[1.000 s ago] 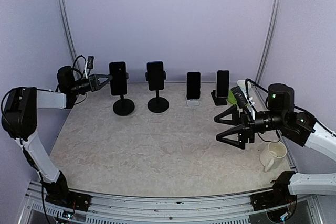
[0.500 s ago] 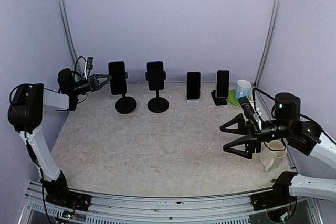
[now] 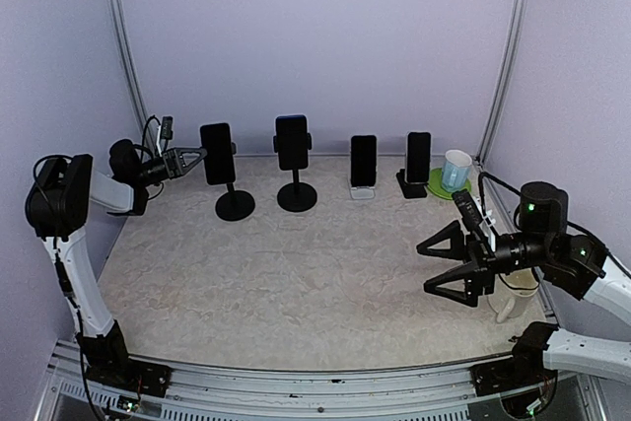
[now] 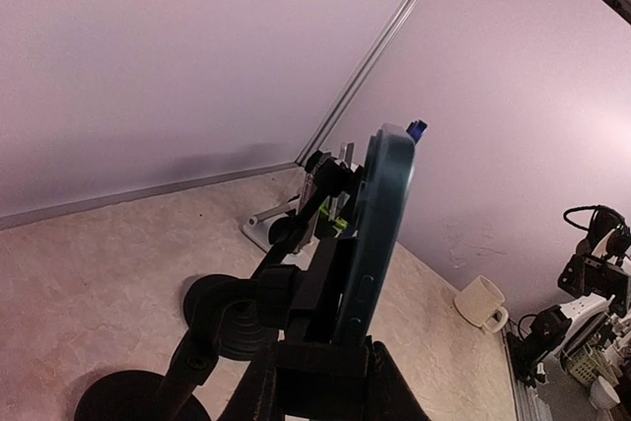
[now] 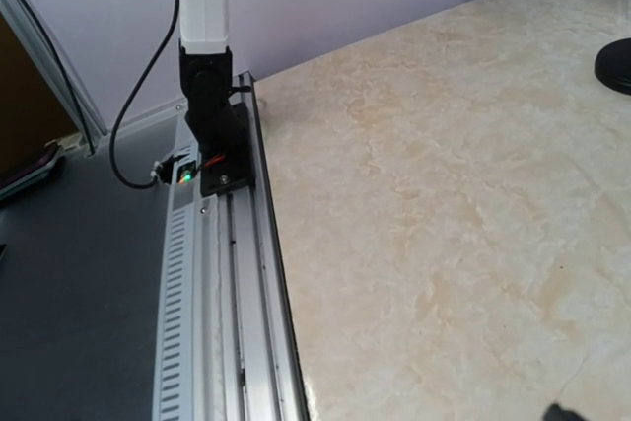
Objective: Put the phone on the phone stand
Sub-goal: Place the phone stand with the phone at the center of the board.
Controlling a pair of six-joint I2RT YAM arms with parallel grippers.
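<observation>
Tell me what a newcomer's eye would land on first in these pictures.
At the far left, the left gripper is clamped on the leftmost phone, one of a row of four dark phones standing upright along the back of the table. At the right edge, the right gripper hangs wide open and empty beside a white mug. A blue mug sits on a green coaster in the back right corner.

counts by kind. phone: four. phone stand: four, two on round bases and two low ones. mug: two. green coaster: one. robot arm: two.
</observation>
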